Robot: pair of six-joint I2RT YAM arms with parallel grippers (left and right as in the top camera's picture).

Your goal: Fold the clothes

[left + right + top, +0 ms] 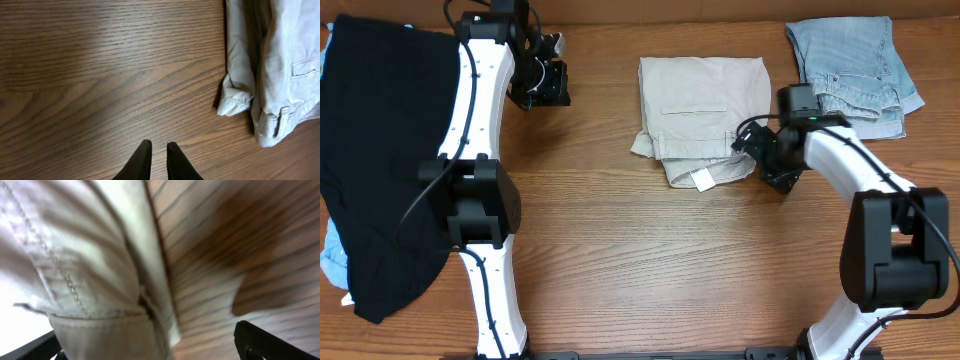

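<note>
Across the wooden table (620, 260), I log the following from my remote console.

Item 1, khaki shorts (705, 105): middle of the table, toward the far side. They are folded into a rough rectangle with the welt pocket facing up. A white label (703, 180) pokes out at the near edge. In the left wrist view the same shorts fill the right side of the picture, with a bunched hem lying on the wood.

Item 2, black garment (380, 150): spread along the left edge of the table. A bit of light-blue cloth (332, 262) shows from under it at the near left.

Item 3, denim shorts (850, 65): far right corner, loosely folded, apart from the khaki pair.

Item 4, left gripper (545, 85): over bare wood between the black garment and the khaki shorts, well apart from the khaki. My wrist camera shows its two dark fingers (145, 160) drawn almost together, with only a thin gap and nothing in it.

Item 5, right gripper (765, 158): at the near right corner of the khaki shorts, just beside or touching the cloth; I cannot tell which from overhead. The wrist picture is blurred. Its fingers (265, 342) stand wide apart at the lower corners of that picture. Stitched khaki fabric fills the left half and lies between them, closer to the left finger. I see no pinch on it.
</note>
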